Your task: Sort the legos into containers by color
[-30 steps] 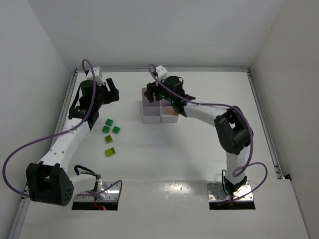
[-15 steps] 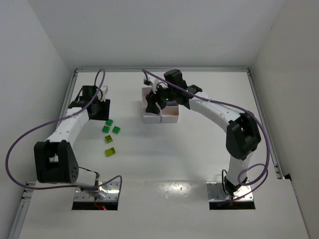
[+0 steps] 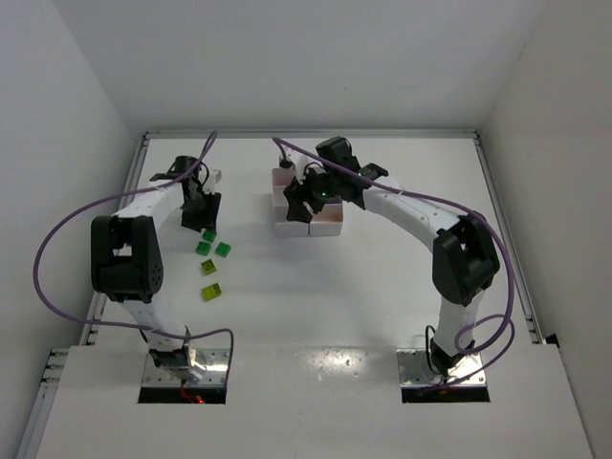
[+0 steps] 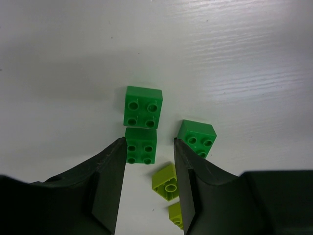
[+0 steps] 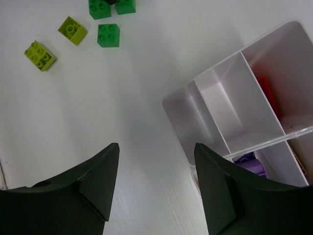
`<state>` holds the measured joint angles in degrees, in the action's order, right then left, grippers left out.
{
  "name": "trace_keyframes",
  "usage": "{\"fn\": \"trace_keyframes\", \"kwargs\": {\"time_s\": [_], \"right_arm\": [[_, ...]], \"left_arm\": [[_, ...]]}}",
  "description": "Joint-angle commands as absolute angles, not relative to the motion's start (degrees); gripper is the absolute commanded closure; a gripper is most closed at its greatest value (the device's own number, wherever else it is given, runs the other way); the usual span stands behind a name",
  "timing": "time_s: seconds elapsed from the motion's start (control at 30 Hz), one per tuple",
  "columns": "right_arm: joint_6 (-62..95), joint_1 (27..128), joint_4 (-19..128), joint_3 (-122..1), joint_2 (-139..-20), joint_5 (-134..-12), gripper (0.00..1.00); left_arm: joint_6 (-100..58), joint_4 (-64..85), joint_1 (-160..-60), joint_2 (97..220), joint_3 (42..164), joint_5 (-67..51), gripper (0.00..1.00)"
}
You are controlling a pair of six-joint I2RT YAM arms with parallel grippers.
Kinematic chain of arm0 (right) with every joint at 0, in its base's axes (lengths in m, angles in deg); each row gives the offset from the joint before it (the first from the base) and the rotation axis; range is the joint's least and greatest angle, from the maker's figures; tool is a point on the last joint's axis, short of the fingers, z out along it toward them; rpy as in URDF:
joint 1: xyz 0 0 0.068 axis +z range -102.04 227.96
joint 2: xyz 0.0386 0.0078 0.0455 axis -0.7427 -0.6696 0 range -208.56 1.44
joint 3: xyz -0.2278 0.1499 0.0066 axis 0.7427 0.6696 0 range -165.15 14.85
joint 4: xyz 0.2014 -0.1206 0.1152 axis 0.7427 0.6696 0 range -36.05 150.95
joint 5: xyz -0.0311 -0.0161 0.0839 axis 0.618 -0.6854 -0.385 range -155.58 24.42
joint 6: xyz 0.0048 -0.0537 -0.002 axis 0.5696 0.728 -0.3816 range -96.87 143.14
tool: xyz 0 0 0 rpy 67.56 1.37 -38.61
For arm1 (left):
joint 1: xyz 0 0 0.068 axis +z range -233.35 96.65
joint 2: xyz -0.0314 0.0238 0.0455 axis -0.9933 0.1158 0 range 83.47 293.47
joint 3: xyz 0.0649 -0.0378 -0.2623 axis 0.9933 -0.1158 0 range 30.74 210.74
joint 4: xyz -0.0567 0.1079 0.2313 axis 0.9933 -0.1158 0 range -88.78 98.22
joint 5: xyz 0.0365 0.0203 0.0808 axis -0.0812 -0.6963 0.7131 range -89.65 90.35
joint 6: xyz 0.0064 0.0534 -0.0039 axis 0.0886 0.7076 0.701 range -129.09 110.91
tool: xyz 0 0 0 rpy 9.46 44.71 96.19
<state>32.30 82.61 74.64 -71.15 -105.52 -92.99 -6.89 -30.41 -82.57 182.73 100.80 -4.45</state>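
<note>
White table (image 3: 382, 306): L jaws shifted right, open over green lego (image 4: 141, 146).

The left fingers (image 4: 110, 181) have swung down over the green bricks (image 4: 143, 106).

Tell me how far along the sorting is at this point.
Done: the tray holds at least a red brick and a purple brick. In hand: nothing. The left gripper is open over the green bricks, and the right gripper is open and empty beside the tray. Left: three green bricks and two lime bricks lie loose on the table.
</note>
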Motion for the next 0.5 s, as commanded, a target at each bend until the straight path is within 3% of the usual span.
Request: {"fn": "trace_keyframes", "kwargs": {"time_s": [0.0, 0.47], "right_arm": [[33.3, 81.6, 73.7, -71.2, -105.3, -92.8, 0.37], [33.3, 80.5, 73.7, -73.5, -107.0, -94.1, 0.35]], "left_arm": [[-7.1, -32.6, -82.7, 184.4, 102.6, -4.0, 0.51], [-9.2, -30.8, -82.7, 190.7, 104.4, -2.9, 0.51]]}}
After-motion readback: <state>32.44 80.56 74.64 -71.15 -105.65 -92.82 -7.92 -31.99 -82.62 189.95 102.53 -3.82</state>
